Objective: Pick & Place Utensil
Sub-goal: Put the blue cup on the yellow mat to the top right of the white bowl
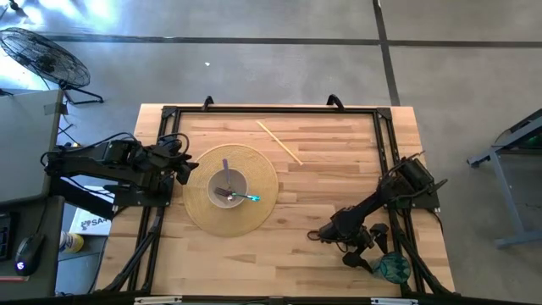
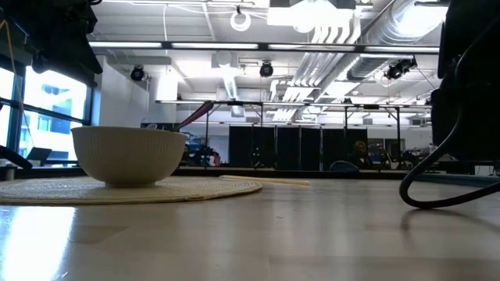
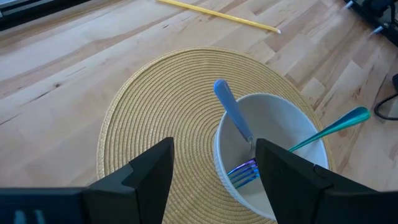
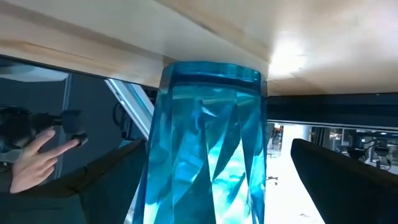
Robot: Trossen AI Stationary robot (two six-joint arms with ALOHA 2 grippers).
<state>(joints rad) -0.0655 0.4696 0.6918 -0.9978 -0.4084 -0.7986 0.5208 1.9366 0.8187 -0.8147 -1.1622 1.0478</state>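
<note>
While utensils (image 3: 239,134) fill the bowl (image 3: 273,155), left claw (image 3: 214,171) gapes.

The scene is brightly lit by ceiling lights (image 2: 328,31); glare is seen on the worktop (image 2: 234,234), whose near edge is blurred.

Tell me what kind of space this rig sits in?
Likely an open industrial or lab hall, not a home. The low view shows exposed ceiling ducting and dark racks far behind the table; the high view shows a bare concrete floor and a floor fan beside the wooden table.
</note>
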